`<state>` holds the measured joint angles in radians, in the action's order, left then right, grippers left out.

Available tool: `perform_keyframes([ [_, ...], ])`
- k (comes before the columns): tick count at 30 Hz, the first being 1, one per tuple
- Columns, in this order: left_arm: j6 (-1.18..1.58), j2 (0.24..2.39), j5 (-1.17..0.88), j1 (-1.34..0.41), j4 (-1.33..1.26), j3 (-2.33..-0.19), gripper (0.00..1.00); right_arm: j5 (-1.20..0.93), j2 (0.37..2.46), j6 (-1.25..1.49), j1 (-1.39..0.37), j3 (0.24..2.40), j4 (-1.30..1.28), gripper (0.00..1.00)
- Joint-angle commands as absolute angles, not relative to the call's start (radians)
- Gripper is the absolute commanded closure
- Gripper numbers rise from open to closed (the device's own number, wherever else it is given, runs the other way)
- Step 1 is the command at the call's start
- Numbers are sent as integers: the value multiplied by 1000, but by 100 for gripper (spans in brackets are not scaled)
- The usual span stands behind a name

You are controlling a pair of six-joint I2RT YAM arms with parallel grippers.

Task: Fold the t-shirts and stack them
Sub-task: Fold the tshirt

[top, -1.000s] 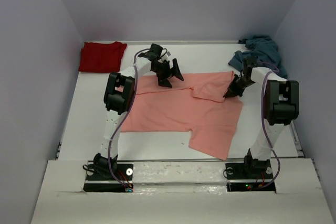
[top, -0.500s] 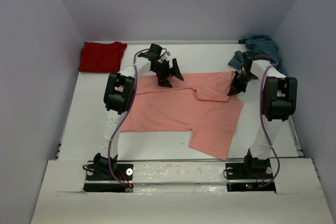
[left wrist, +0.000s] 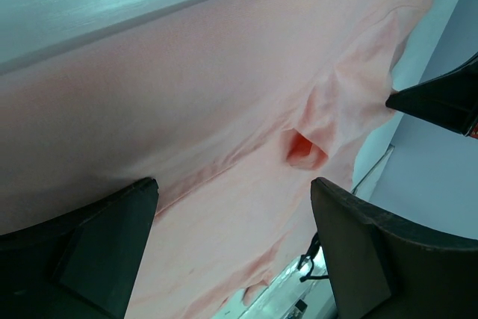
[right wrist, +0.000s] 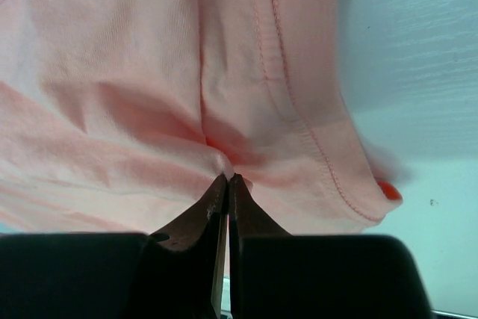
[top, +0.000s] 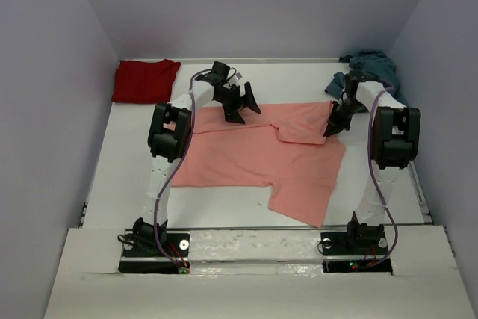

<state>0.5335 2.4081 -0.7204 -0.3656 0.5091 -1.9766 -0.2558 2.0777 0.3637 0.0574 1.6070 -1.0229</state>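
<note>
The salmon-pink t-shirt (top: pixel 254 156) lies spread across the middle of the white table (top: pixel 224 203), its top right part folded over on itself. My right gripper (top: pixel 329 131) stands at that fold near the shirt's right edge; in the right wrist view its tips (right wrist: pixel 228 178) are pinched together on a small pucker of the pink cloth (right wrist: pixel 112 72). My left gripper (top: pixel 243 105) hovers open over the shirt's top edge, with pink cloth (left wrist: pixel 224 110) showing between its wide-apart fingers (left wrist: pixel 89 252). The dark red t-shirt (top: pixel 144 80) lies folded at the far left corner. The teal-blue t-shirt (top: pixel 371 71) lies crumpled at the far right corner.
Lilac walls close the table in on the left, back and right. The right arm's dark tip (left wrist: pixel 441 98) shows at the edge of the left wrist view. Both arm bases (top: pixel 157 248) sit on the near ledge.
My right gripper has shifted a little toward the back right with the pinched cloth, pulling the folded flap along. The left arm has stayed still and open.
</note>
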Motion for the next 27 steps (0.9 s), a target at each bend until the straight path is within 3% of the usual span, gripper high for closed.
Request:
perform_keyframes([
  [1,497,2456,-664,-351,525,-2008,1,-291,2069,336,43,1631,-1098,93],
  [10,491,2502,-660,-339,549,-2075,1,-282,2060,321,34,1542,-1085,89],
  [13,489,2513,-661,-333,558,-2098,1,-276,2062,318,25,1526,-1083,79],
  [17,486,2516,-661,-327,566,-2106,1,-246,2056,324,25,1540,-1089,47],
  [19,483,2516,-661,-325,566,-2106,1,-210,2040,327,25,1571,-1092,40],
  [27,466,2500,-658,-308,580,-2092,1,-176,2007,342,25,1664,-1042,40],
])
